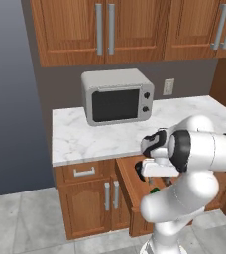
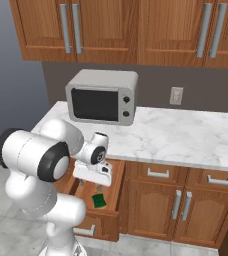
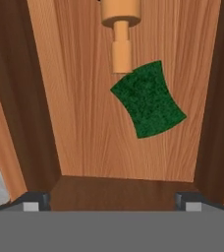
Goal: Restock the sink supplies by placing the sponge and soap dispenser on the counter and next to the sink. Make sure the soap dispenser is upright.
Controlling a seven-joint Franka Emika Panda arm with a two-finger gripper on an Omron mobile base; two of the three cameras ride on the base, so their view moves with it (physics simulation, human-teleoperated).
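- Marble counter point(image 2: 186, 135) ran under wooden cabinets, with a microwave point(image 2: 102, 97) sitting on it.
- Arm was folded forward and bent down, gripper point(image 2: 97, 186) pointing straight into an open drawer point(image 2: 115, 190) below the counter.
- Fingers were spread wide, nothing between them.
- Green sponge point(image 3: 148, 99) lay flat on the drawer floor, touching the soap dispenser point(image 3: 120, 29)'s tan pump nozzle.

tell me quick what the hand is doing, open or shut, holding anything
Hand: open and empty, fingertips spread wide above the open drawer, sponge lying loose below.
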